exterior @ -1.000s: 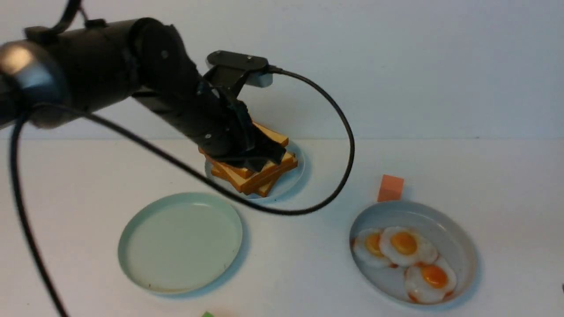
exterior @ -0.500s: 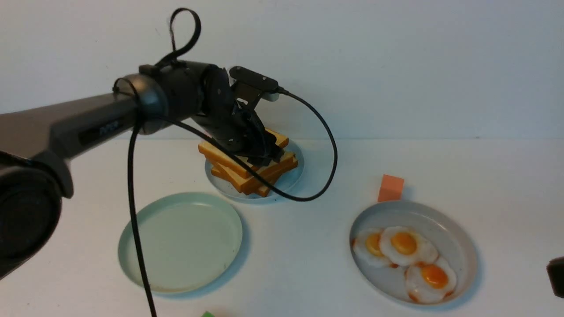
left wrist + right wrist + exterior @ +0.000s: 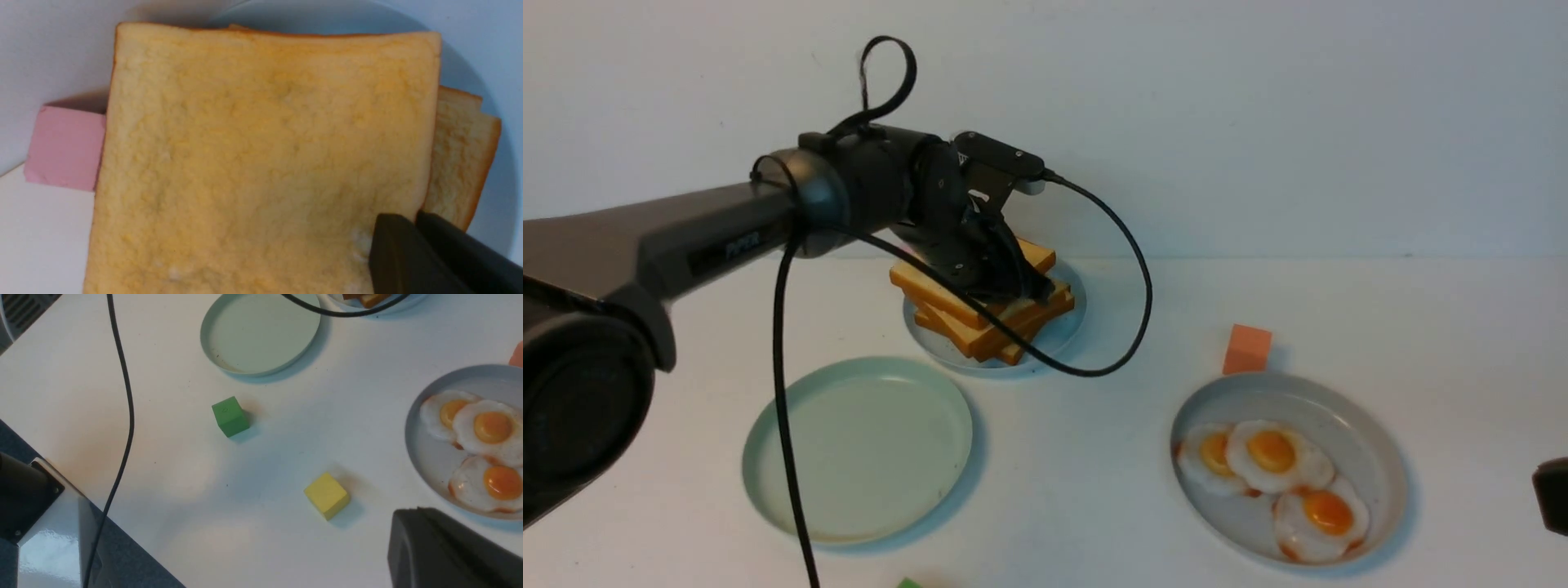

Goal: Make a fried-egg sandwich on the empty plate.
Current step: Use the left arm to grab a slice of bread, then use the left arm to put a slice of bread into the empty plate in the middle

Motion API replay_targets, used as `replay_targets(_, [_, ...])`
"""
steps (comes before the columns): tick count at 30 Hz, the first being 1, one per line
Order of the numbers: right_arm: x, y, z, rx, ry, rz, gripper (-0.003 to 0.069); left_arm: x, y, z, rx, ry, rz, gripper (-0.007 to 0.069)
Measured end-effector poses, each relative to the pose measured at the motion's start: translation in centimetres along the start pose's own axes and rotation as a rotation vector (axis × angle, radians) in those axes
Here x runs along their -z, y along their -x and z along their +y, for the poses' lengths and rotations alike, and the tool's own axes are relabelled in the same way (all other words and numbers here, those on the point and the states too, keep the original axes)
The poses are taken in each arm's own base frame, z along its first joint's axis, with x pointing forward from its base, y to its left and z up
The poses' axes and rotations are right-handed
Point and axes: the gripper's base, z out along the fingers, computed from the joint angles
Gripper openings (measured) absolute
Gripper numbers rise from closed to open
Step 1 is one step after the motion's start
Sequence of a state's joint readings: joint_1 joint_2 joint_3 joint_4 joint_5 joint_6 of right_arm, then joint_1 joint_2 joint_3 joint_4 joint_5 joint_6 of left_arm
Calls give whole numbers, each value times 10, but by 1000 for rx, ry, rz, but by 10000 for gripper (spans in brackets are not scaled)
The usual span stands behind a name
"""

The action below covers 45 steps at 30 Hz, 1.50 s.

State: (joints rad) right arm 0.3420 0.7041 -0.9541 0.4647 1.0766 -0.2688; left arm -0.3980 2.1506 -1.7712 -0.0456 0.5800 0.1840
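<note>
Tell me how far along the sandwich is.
Done: nothing; the mint plate is bare. In hand: the left gripper is shut at a side edge of the top toast; a grip isn't clear. Left: move two toasts and an egg from the grey plate onto the mint plate.

1. The toast stack [image 3: 980, 314] is sitting on the far plate [image 3: 1063, 333].
2. The empty plate [image 3: 858, 449] is lying before it, slightly left.
3. Three fried eggs [image 3: 1274, 454] are overlapping in the right plate [image 3: 1382, 445], with a block [image 3: 1247, 349] standing just behind its rim.
4. Another block [image 3: 63, 149] is seemingly sitting just behind the stack.
</note>
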Motion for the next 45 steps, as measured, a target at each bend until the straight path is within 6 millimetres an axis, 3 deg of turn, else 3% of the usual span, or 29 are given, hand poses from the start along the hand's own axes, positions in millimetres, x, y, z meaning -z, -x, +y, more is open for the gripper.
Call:
replay_targets(1, [0,0,0,0,0,0,14,2,1,0,0,0,-3,6])
replay_targets(4, [0,0,0,0,0,0,15,38,16,2,1,8,-51,6])
replay_targets(8, [0,0,0,0,0,0,18,98,31,2,0,13,-101,6])
replay_targets(10, [0,0,0,0,0,0,19,124,25,1,12,7,-75,6])
replay_targets(13, [0,0,0,0,1,2,22,147,2,-3,29,1,-19,6])
replay_targets(16, [0,0,0,2,-2,4,25,149,-40,-8,17,13,40,6])
replay_targets(19, [0,0,-1,5,-9,4,28,137,-83,-10,-39,45,78,3])
replay_targets(24, [0,0,-1,5,-9,3,31,112,-123,-13,-108,60,115,3])
replay_targets(38, [0,0,-1,5,-9,3,46,87,-132,-16,-87,36,132,25])
replay_targets(43, [0,0,-1,5,-9,4,50,85,-134,-16,-78,31,146,150])
replay_targets(44, [0,0,-1,5,-9,4,52,85,-134,-17,-64,27,144,215])
replay_targets(45, [0,0,-1,5,-9,4,52,85,-134,-17,-62,26,144,215])
